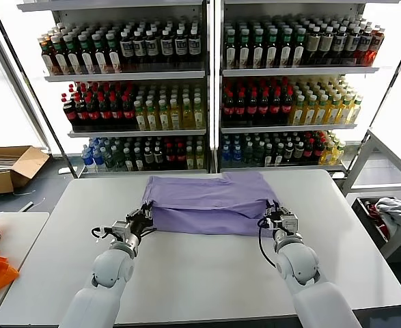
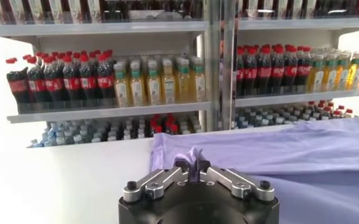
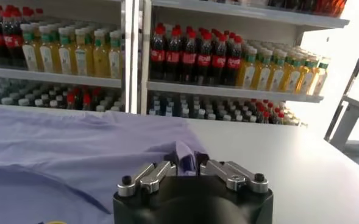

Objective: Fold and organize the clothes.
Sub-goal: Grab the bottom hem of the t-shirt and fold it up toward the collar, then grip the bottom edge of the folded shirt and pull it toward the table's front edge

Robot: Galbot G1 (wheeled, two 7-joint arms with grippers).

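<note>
Both hands, left hand [image 1: 144, 217] and right hand [image 1: 274, 217], pinch the folded T-shirt [image 1: 210, 201]'s near corners; release both evenly so the fold lies flat.

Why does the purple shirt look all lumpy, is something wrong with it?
The lavender T-shirt is half-folded on the white table: its front edge is doubled over and slightly uneven, and a small tuft of cloth sticks up at the left end effector and at the right end effector. Nothing looks spilled or torn.
</note>
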